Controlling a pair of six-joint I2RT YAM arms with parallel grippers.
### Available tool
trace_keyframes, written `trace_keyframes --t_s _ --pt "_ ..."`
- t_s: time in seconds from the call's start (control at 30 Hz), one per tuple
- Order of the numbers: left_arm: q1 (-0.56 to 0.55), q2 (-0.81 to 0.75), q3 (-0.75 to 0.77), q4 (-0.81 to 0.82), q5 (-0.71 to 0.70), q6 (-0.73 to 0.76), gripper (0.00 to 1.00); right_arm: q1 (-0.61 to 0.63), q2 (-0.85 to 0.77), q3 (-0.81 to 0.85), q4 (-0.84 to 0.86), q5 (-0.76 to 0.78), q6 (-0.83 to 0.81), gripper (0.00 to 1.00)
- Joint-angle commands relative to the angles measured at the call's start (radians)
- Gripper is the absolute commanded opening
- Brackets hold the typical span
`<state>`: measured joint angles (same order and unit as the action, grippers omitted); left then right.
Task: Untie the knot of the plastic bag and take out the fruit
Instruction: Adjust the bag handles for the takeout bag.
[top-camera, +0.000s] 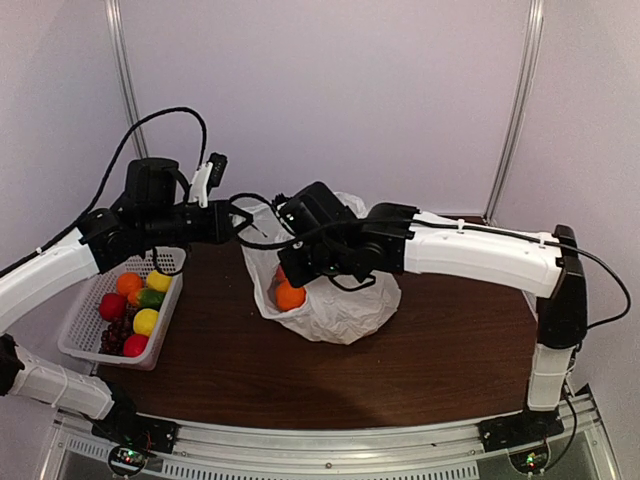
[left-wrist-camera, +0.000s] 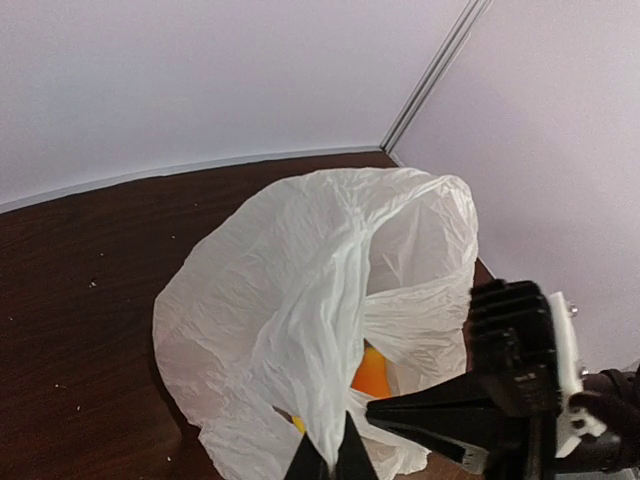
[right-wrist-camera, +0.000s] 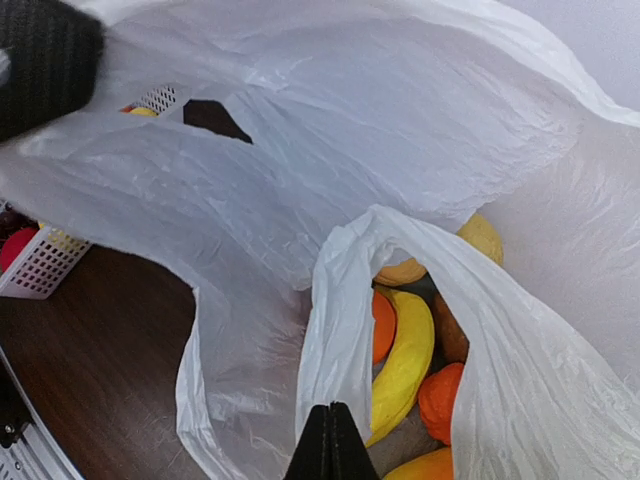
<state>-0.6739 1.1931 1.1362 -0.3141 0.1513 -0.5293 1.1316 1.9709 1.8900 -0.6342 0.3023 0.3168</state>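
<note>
The translucent white plastic bag sits mid-table with its mouth held open. No knot shows; the handle loops hang apart. My left gripper is shut on one handle strip and holds it up. My right gripper is shut on nothing at the bag's mouth. Inside lie fruit: a banana, an orange, a ribbed orange fruit, a brown kiwi and a yellow-orange mango. Orange fruit also shows through the opening in the top view.
A white slatted basket with red apples, dark grapes and other fruit stands at the table's left edge. The right arm's black gripper body is close beside the left fingers. The back walls are near the bag.
</note>
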Motion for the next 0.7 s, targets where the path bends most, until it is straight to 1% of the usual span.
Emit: trace_keyframes --t_s 0.0,0.1,0.2,0.37,0.43,0.57,0.6,0.67 --pt "0.04 -0.003 -0.017 0.036 -0.016 -0.017 0.0 -0.001 -0.186 -0.14 0.087 -0.061 0.006 0.0" --pt "0.072 0.009 -0.037 0.052 -0.015 -0.028 0.0 0.007 -0.307 -0.276 0.143 -0.112 0.017 0.0" --pt "0.101 0.019 -0.067 0.078 -0.019 -0.049 0.0 0.023 -0.429 -0.43 0.194 -0.129 0.047 0.0" --pt "0.119 0.022 -0.128 0.149 -0.026 -0.09 0.0 0.058 -0.611 -0.74 0.312 -0.136 0.146 0.0" --pt "0.119 0.02 -0.158 0.195 -0.007 -0.087 0.0 0.073 -0.666 -0.853 0.368 -0.138 0.191 0.0" --pt "0.119 0.005 -0.231 0.301 0.079 -0.057 0.0 0.092 -0.748 -1.048 0.489 -0.139 0.283 0.0" --pt "0.119 0.002 -0.246 0.306 0.096 -0.049 0.0 0.096 -0.763 -1.086 0.519 -0.138 0.305 0.01" --pt "0.119 -0.009 -0.272 0.337 0.12 -0.033 0.0 0.098 -0.795 -1.146 0.572 -0.13 0.339 0.08"
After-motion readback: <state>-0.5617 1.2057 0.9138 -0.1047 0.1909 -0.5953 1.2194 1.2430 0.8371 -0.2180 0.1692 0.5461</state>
